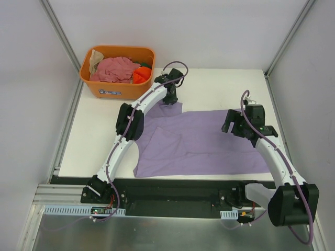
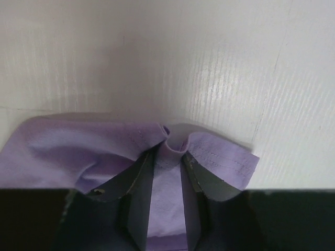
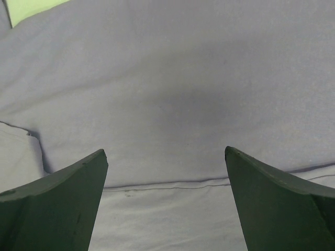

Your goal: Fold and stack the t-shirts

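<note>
My left arm (image 1: 124,137) hides part of the lavender t-shirt (image 1: 209,141), spread on the table (image 1: 220,86) with its long axis left to right, far edge pinched in my left gripper (image 2: 167,155), my right gripper (image 3: 166,152) spread wide above it.

White table (image 1: 225,86); pale grey walls (image 1: 209,26); aluminium corner posts (image 1: 59,34); brushed metal sheet (image 1: 167,235) in front.

We see the lavender t-shirt (image 1: 209,144) spread mostly flat across the table (image 1: 220,86). Its left part is folded over in loose creases, and its far-left stitched edge is bunched up in the clamped left gripper (image 1: 170,99). The pink t-shirt (image 1: 115,68), orange t-shirt (image 1: 140,76) and beige t-shirt (image 1: 95,58) lie crumpled together in the tub (image 1: 112,90) at the table's far-left corner.
</note>
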